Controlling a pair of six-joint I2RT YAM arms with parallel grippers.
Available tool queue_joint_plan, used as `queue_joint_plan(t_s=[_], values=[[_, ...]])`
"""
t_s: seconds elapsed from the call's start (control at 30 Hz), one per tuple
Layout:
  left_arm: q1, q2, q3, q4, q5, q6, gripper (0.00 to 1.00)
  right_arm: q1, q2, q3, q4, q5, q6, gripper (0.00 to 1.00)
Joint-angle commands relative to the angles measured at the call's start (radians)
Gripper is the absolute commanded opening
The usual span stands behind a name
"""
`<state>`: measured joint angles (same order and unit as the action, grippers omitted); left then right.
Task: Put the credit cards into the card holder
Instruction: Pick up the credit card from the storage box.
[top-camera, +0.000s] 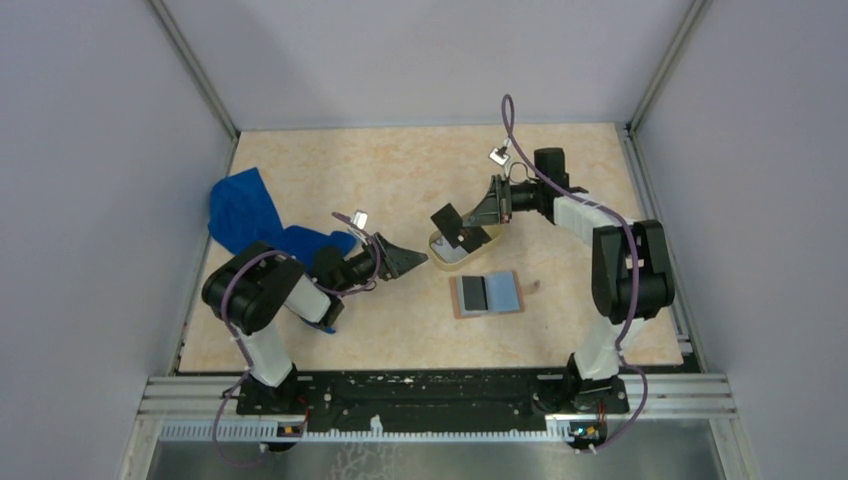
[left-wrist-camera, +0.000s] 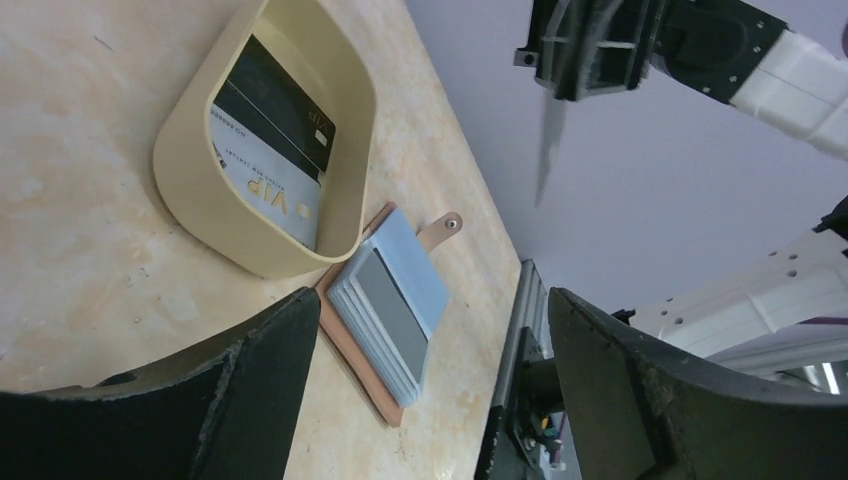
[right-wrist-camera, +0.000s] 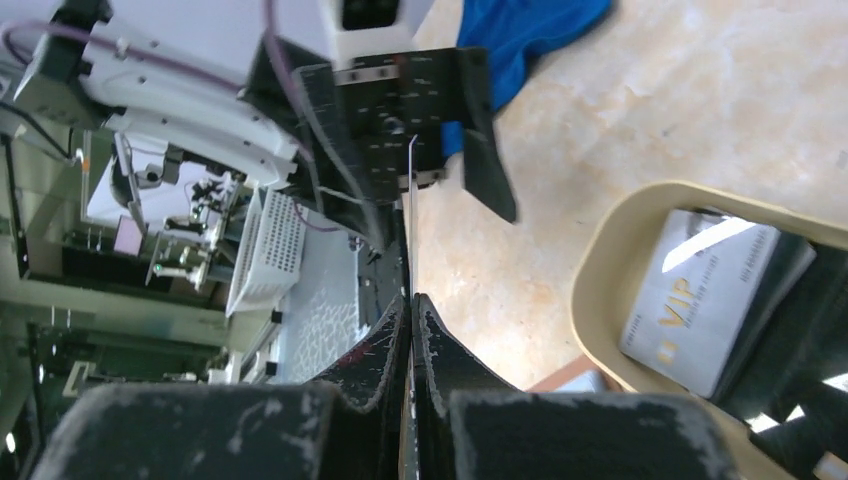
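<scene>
My right gripper (top-camera: 468, 228) is shut on a black credit card (top-camera: 446, 218) and holds it in the air over the tan tray (top-camera: 437, 250). In the right wrist view that card (right-wrist-camera: 410, 215) shows edge-on, rising from the closed fingertips (right-wrist-camera: 424, 312). The card holder (top-camera: 487, 294) lies open and flat just in front of the tray, with a grey card (left-wrist-camera: 392, 305) in its grey-blue pockets. Inside the tray lie a white VIP card (left-wrist-camera: 262, 180) and a black card (left-wrist-camera: 280, 100). My left gripper (left-wrist-camera: 432, 300) is open and empty, low over the table, left of the tray and the holder.
A crumpled blue cloth (top-camera: 250, 215) lies at the left of the table, behind the left arm. The holder's strap with a snap (left-wrist-camera: 440, 228) sticks out toward the table's right. A metal rail (top-camera: 440, 395) runs along the near edge.
</scene>
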<state>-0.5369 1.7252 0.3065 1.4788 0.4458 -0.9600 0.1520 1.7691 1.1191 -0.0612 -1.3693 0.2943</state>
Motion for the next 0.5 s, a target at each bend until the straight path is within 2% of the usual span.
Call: queue_joint_plan(t_s=[0.0,0.17,0.27,0.47], values=[[0.014,0.111,0.105,0.314,0.192,-0.146,0.89,0.047,-0.069,0.002,0.083,-0.06,0.025,0.0],[0.014,0.019,0.06,0.313,0.181,-0.045,0.89,0.063,-0.058,0.005,0.075,-0.062,0.018,0.0],[0.013,0.002,0.057,0.314,0.175,-0.037,0.89,0.093,-0.048,0.015,0.037,-0.063,-0.008,0.0],[0.015,0.064,0.12,0.314,0.183,-0.101,0.7,0.146,-0.039,0.056,-0.112,-0.044,-0.132,0.0]])
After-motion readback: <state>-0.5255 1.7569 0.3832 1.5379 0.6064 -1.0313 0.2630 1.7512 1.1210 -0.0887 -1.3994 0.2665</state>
